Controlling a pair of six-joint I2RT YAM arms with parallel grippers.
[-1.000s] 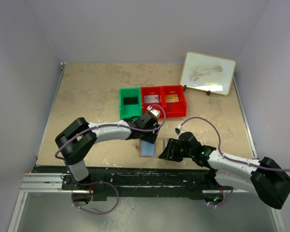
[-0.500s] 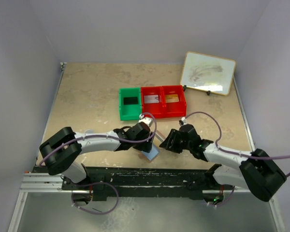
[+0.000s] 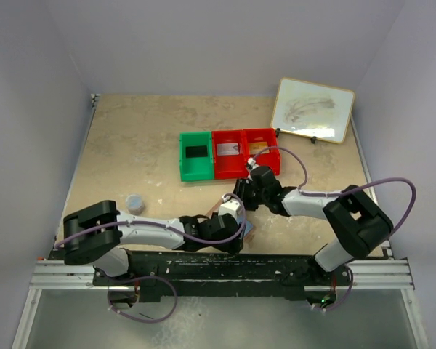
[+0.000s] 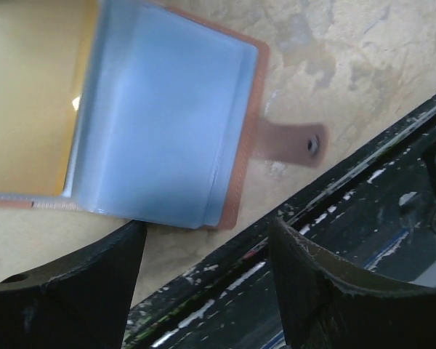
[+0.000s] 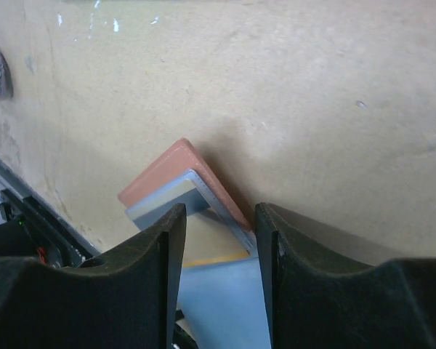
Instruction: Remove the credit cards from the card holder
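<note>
The card holder [image 4: 167,131] lies open near the table's front edge, pale blue inside with a tan rim and a snap strap [image 4: 291,142]. A gold-yellow credit card [image 4: 29,94] shows in its left half. My left gripper [image 4: 207,269] is open and empty, its fingers just short of the holder's near edge. In the right wrist view the holder's tan flap [image 5: 163,171] stands raised, with the yellow card's edge [image 5: 211,258] below it. My right gripper [image 5: 216,273] is open above that fold. From above, both grippers, left [image 3: 238,222] and right [image 3: 242,198], cover the holder.
A green bin [image 3: 183,161] holds a black card. Two red bins [image 3: 245,169] behind the grippers hold a white-grey card and a gold card. A framed whiteboard [image 3: 312,109] leans at the back right. A small grey cap [image 3: 134,202] lies at left. The black front rail [image 4: 363,218] is close.
My left gripper has moved from over the holder a little toward the front edge. My right arm has folded, bringing its gripper up and left over the holder.
</note>
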